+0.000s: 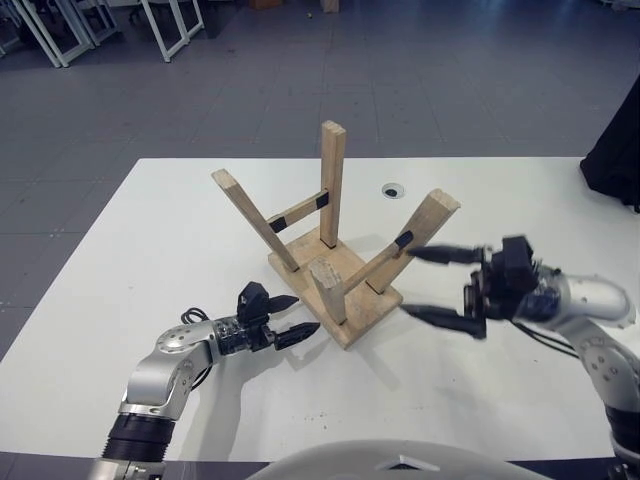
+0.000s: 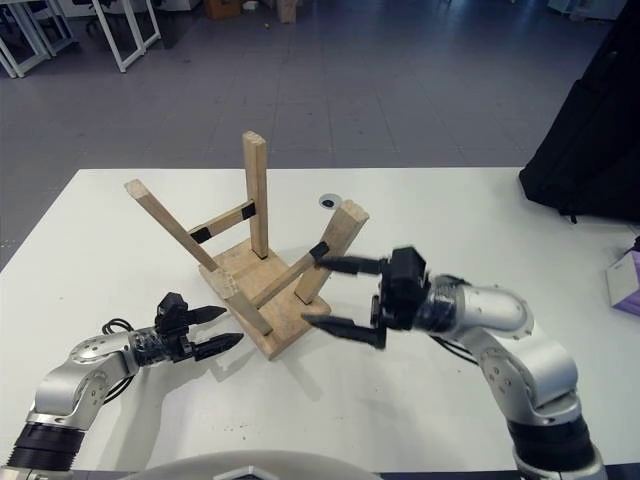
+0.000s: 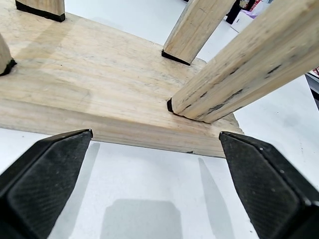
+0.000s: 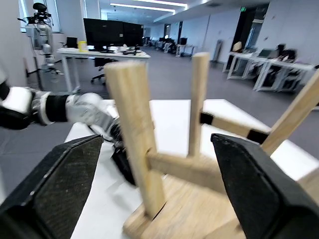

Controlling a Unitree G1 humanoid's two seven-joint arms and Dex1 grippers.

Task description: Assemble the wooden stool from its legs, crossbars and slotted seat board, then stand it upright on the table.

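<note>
My left gripper [image 1: 303, 313], spread wide, faces the seat board [image 1: 372, 298] of the upturned stool [image 1: 331, 180]; my right gripper [image 1: 409, 283], equally wide, faces its slanted leg [image 1: 425, 225], a table grommet [image 1: 393, 189] behind.

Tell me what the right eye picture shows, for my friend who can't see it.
A wooden stool sits upside down on a white table, with its seat board flat and its four legs sticking up. The left gripper and the right gripper are open, one on each side of it, and hold nothing.
</note>
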